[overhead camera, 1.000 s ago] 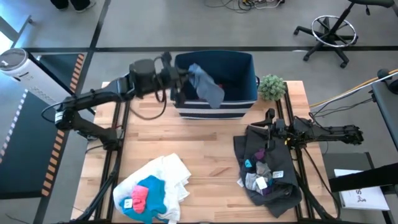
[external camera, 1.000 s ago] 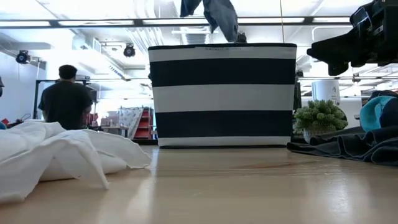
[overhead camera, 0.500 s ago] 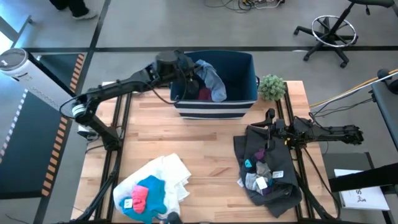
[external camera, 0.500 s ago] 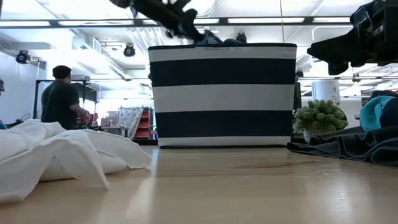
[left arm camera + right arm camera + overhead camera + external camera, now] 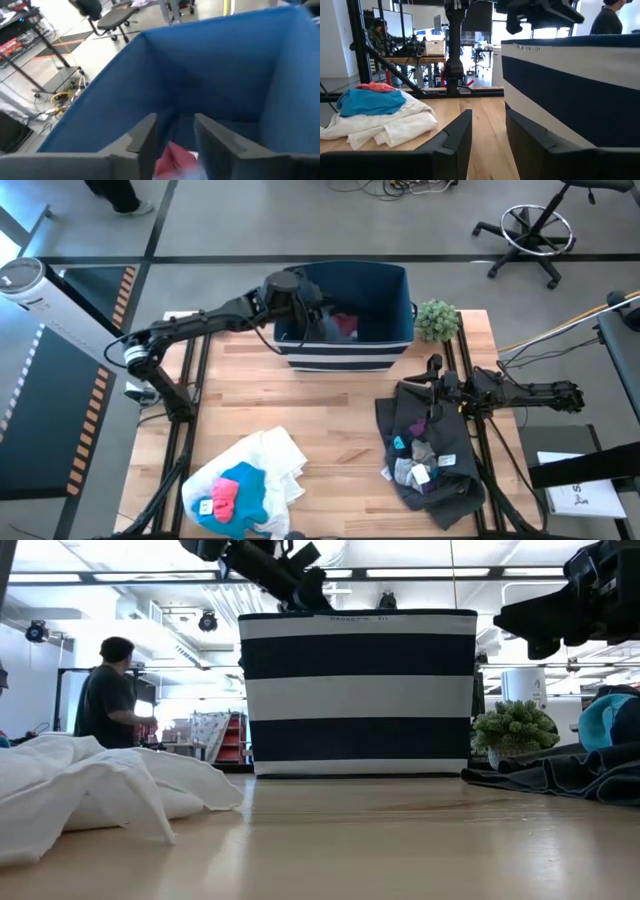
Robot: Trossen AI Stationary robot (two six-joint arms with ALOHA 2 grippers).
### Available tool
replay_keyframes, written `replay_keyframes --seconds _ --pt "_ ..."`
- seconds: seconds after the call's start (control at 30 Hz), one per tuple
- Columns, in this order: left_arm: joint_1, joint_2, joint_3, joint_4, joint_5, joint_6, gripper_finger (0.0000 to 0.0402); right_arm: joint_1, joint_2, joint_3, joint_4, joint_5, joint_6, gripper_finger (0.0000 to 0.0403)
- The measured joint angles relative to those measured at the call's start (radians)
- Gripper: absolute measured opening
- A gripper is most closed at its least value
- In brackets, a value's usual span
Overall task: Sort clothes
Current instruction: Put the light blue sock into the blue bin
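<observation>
My left gripper point(image 5: 305, 300) hangs open over the left part of the navy striped bin point(image 5: 345, 358), fingers pointing down into it. Nothing is between them. Below them in the bin lie a maroon-red piece point(image 5: 175, 159) and a grey-blue piece point(image 5: 325, 325). My right gripper point(image 5: 430, 388) waits open above the large dark grey garment point(image 5: 445, 470) at the table's right, which carries small teal, grey and purple pieces. At the near left lies the white garment point(image 5: 270, 460), with a teal-blue piece point(image 5: 243, 483) and a red piece point(image 5: 225, 496) on top.
A small green plant point(image 5: 437, 320) stands on the table just right of the bin. Bare wood lies between the two piles of clothes and in front of the bin. A person point(image 5: 110, 690) stands in the room beyond the table.
My left gripper has carried a hanging grey-blue piece from the bin's left side over the bin, toward the table's right edge, and has come down into its opening. The piece has left the gripper and now lies in the bin.
</observation>
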Motion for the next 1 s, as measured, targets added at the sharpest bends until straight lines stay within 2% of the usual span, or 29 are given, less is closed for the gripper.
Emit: replay_keyframes --seconds 0.2,0.37,0.6,0.73,0.9,1.0 --pt "-0.088 -0.038 0.0 -0.005 0.004 0.024 0.0204 0.0 0.0 0.0 0.044 0.0 0.069 0.0115" --pt "-0.182 -0.038 -0.006 0.022 0.029 0.062 0.0228 0.0 0.026 0.005 0.038 -0.001 0.114 0.0117" --pt "-0.273 -0.074 -0.152 0.243 0.029 0.122 0.0207 0.0 0.142 0.047 0.047 -0.037 0.148 0.0145" --pt "-0.286 -0.153 -0.297 0.39 0.029 0.099 0.0192 0.0 0.235 0.107 0.05 -0.055 0.147 0.0161" --pt "-0.315 -0.277 -0.48 0.468 0.027 0.053 0.0181 0.0 0.376 0.2 0.029 -0.112 0.169 0.0171" --pt "-0.354 -0.363 -0.568 0.474 0.027 0.041 0.0174 0.001 0.467 0.28 -0.045 -0.17 0.194 0.0175"
